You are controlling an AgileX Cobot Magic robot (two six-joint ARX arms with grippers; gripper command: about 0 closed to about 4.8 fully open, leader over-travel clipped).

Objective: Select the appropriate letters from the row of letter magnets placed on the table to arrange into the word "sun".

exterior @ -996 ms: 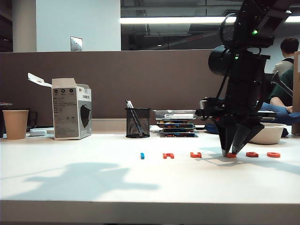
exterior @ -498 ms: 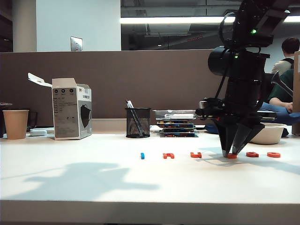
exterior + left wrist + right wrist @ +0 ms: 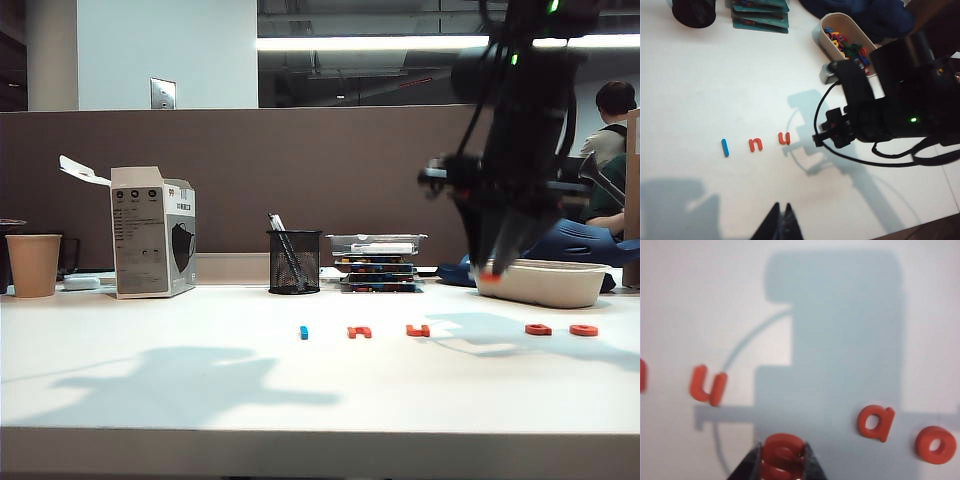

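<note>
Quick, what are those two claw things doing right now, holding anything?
Right tool: shut on a small orange-red plastic letter s, lifted above the white table.
Left tool: shut, holding nothing, hovering above the table.

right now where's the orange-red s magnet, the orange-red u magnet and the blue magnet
orange-red plastic s magnet (image 3: 782, 460), right wrist view, its middle, pinched in the right gripper (image 3: 781, 467)
orange-red plastic u magnet (image 3: 707, 385), right wrist view, bottom curve
small blue plastic magnet (image 3: 725, 147), left wrist view, mid-length of the bar
</note>
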